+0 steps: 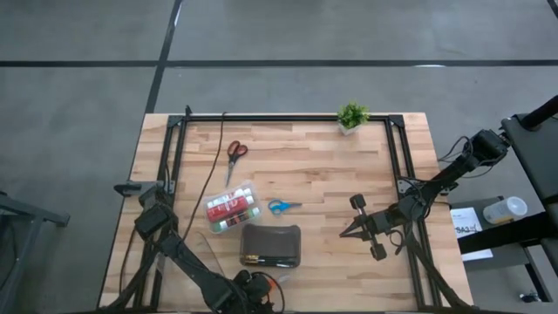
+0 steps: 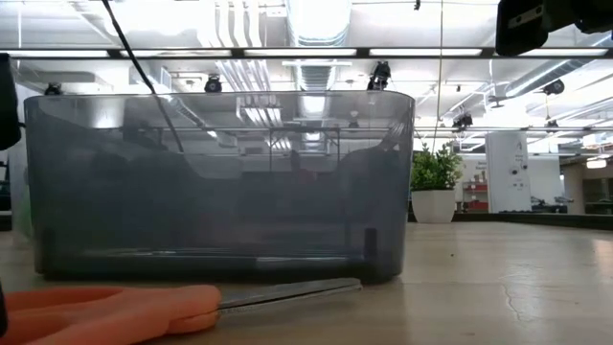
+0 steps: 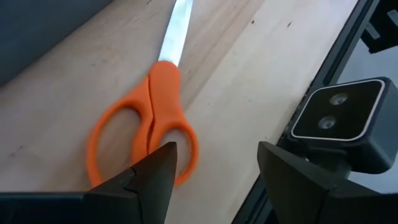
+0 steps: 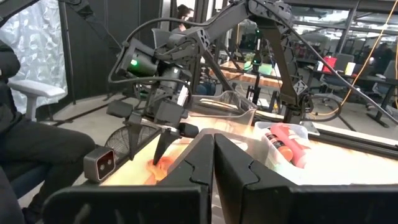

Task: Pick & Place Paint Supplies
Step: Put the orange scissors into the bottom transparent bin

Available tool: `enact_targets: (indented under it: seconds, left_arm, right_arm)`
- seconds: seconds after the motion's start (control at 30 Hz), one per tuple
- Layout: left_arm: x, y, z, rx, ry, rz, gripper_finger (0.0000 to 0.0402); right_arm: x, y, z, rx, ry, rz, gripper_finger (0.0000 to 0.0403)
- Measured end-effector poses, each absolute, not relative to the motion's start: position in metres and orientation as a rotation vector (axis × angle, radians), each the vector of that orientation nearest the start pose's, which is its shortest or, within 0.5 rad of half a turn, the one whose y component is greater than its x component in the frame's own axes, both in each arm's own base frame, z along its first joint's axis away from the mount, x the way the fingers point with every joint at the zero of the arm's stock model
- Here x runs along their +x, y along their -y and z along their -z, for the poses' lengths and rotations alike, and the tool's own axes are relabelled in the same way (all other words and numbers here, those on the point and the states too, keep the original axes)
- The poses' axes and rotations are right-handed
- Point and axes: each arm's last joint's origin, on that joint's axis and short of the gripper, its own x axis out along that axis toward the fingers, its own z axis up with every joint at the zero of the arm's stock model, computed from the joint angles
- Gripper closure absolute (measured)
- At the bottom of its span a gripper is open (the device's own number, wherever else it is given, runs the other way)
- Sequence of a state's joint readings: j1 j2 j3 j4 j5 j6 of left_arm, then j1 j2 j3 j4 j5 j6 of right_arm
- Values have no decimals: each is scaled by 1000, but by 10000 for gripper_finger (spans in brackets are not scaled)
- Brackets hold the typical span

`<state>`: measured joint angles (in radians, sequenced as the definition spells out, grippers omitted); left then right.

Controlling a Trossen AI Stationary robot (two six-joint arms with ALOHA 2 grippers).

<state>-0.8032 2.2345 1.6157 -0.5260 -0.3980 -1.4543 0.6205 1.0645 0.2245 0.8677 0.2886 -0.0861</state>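
The left gripper (image 3: 214, 180), fingers apart, hangs over the orange scissors (image 3: 146, 127) lying flat on the table (image 1: 323, 174) at its near edge beside the grey case (image 1: 270, 246), while the right gripper (image 1: 346, 231), fingers together, waits right of the case.

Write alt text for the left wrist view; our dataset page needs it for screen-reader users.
Orange-handled scissors lie flat on the wooden table, blades closed, just ahead of the open left gripper. A small black camera module sits at the table's edge beside them.
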Motion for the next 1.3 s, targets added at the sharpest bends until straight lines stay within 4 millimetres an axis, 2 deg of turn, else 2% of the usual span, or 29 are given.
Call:
enact_targets:
  seconds: [0.23,0.57,1.07,1.3]
  left_arm:
    - [325,320,-132,-660,-953,-356,181]
    - [320,316,-126,-641,-990,-380,285]
    - [315,312,-119,-676,-1022,-406,392]
    - [316,312,-120,-675,-1016,-404,395]
  right_arm:
    - [164,-107,-195,-73,39,-331,395]
    - [164,-107,-195,-73,39,-332,395]
    - [164,-107,-195,-73,39,-331,395]
    - [164,-107,-195,-73,39,-331,395]
